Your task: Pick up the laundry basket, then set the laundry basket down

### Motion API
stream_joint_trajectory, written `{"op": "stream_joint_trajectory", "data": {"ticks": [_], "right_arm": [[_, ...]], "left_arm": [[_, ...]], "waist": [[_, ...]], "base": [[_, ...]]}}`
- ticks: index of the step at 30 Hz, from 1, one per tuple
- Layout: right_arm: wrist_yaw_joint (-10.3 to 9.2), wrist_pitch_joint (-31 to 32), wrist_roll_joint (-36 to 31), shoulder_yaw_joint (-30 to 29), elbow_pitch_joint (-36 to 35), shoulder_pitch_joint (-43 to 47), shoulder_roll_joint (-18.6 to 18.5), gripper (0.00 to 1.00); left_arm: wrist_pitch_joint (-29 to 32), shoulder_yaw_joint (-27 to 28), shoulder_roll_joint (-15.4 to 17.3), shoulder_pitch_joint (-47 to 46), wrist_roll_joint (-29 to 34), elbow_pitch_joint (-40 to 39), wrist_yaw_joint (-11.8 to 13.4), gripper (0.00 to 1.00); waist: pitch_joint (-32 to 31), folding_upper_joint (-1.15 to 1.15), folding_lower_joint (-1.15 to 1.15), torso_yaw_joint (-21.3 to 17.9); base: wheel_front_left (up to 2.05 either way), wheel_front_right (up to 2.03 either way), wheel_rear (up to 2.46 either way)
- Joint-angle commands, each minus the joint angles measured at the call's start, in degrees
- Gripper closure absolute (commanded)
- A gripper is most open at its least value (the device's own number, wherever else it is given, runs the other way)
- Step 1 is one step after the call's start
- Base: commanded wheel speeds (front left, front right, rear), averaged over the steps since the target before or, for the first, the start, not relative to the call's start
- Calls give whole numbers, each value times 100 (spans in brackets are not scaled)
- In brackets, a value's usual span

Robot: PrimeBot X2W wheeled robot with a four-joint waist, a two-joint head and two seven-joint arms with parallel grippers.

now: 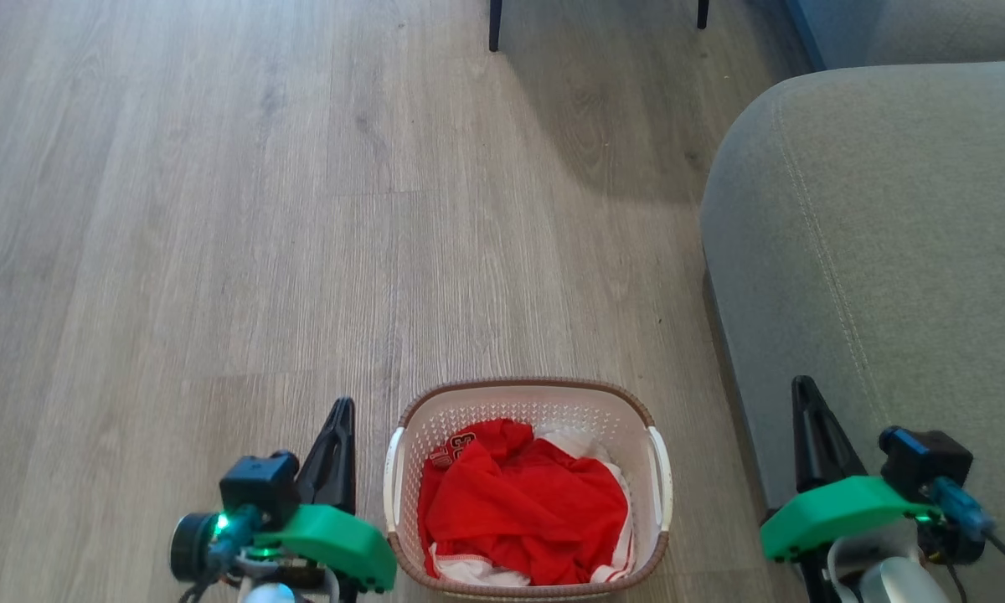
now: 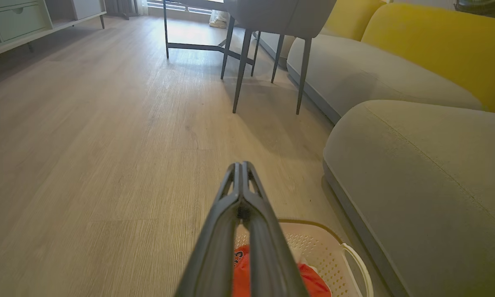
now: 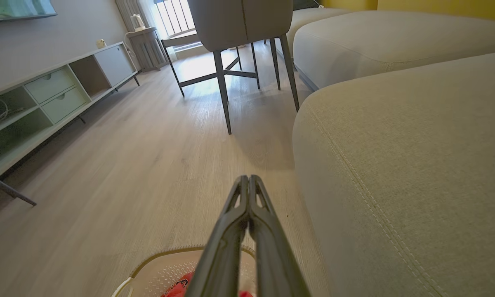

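**Head view.** One laundry basket (image 1: 523, 384) stands upright on the wooden floor (image 1: 218, 209), at the bottom centre, with its opening facing up. Its long axis appears to run left to right, from one white handle (image 1: 392, 479) to the other; that makes two handles. Inside lie one red garment (image 1: 523, 502) and some white cloth (image 1: 473, 572). There are two grippers. The left gripper (image 1: 345, 407) is just beside the left handle, and the right gripper (image 1: 803, 387) is well apart on the other side, against the edge of a grey sofa (image 1: 879, 251). Each has its two dark fingers pressed together with nothing between them, and both are clear of the basket. Two dark furniture legs (image 1: 495, 25) cross the top edge.

**Left wrist view.** The left gripper's fingers meet at their tips and are empty. The basket sits below them to the right, showing its perforated wall, its brown rim, one handle and a patch of the red garment. Its long axis cannot be judged here. The grey sofa fills the right side, with two yellow back cushions (image 2: 445, 49) behind it. One grey chair (image 2: 280, 16) on dark legs stands farther off.

**Right wrist view.** The right gripper's fingers are likewise closed tip to tip on nothing. The basket shows at the bottom, left of the fingers, as a curve of rim with red cloth in it. The sofa is on the right, the chair is ahead, and one low cabinet (image 3: 57, 90) with two drawers runs along the left wall.
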Motion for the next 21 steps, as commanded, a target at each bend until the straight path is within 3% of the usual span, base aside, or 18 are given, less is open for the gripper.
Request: {"op": "stream_joint_trajectory", "data": {"ticks": [1, 21], "right_arm": [[2, 30, 183, -34, -190, -227, -22, 100], [8, 289, 1388, -140, -111, -298, -76, 100]], "left_arm": [[24, 78, 14, -278, -186, -190, -24, 100], [275, 358, 78, -357, -1462, -104, -198, 100]], "waist": [[-3, 0, 0, -2], [-29, 0, 0, -16]], "base": [[0, 0, 0], [0, 0, 0]]}}
